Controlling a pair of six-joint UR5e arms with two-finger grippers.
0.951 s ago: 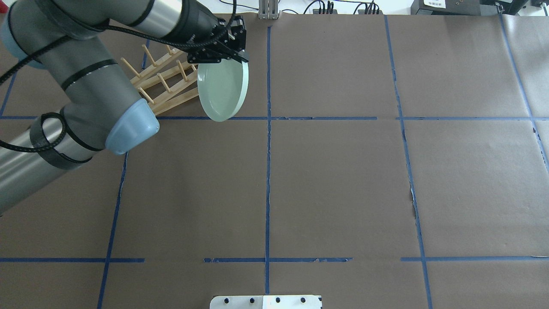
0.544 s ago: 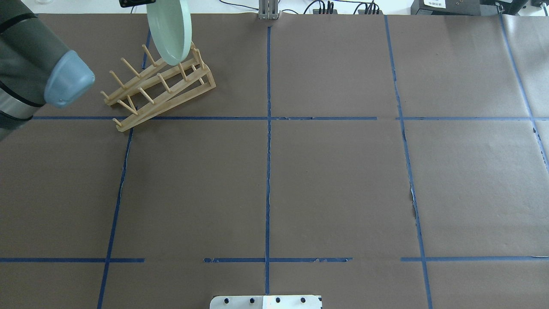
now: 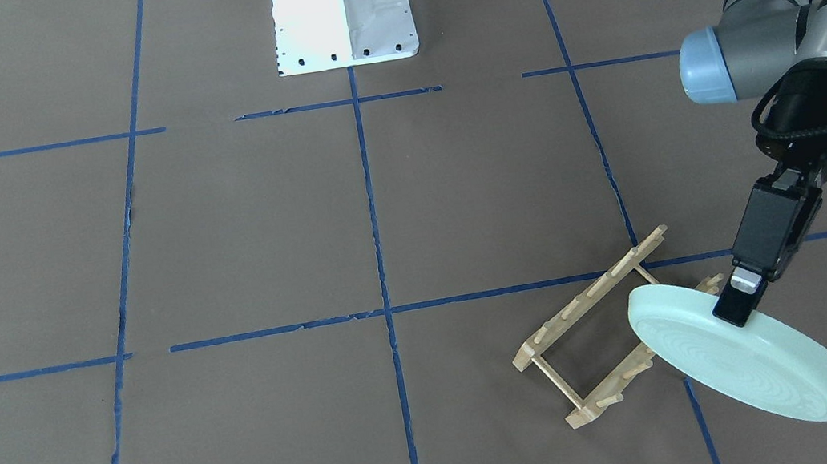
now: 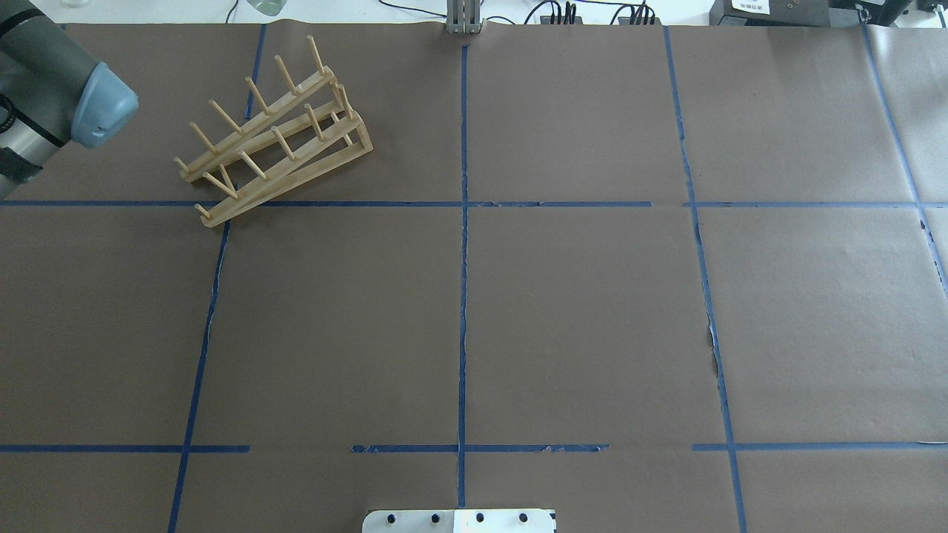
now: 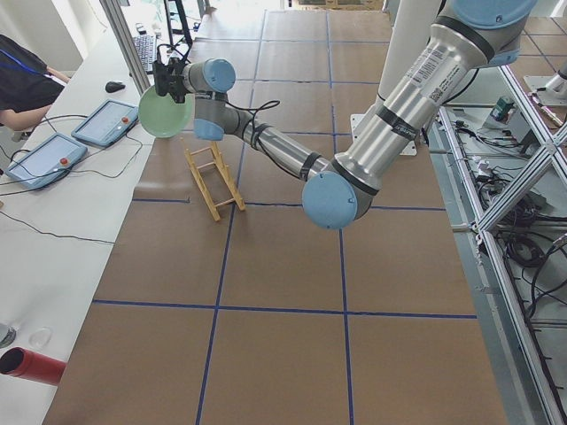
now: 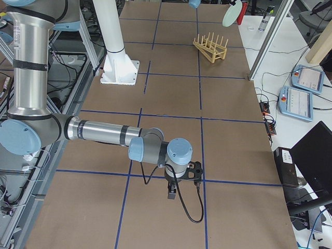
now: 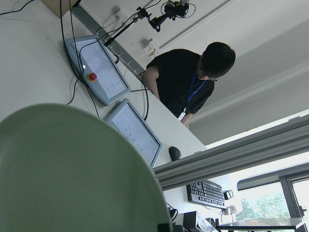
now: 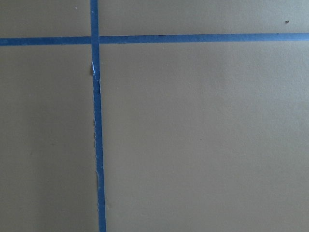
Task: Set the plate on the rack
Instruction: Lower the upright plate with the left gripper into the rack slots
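Table (image 4: 578,311) first: one brown-papered surface, gridded in blue tape (image 4: 463,296). Two arms were out. The left arm (image 3: 797,24) reached over the far left part, and the right arm (image 6: 98,132) lay low over the right end. One rack (image 4: 274,141), wooden and two-railed, sat on the far left of the table, angled across a tape line. One plate (image 3: 747,363), mint green, hung tilted in the air above the rack's far end, clear of it and not slotted in! Left gripper (image 3: 738,306) was clamped on the plate's rim, right at the edge. Right gripper (image 6: 172,194) pointed down at the paper. Whether its jaws were apart or together, I couldn't tell.
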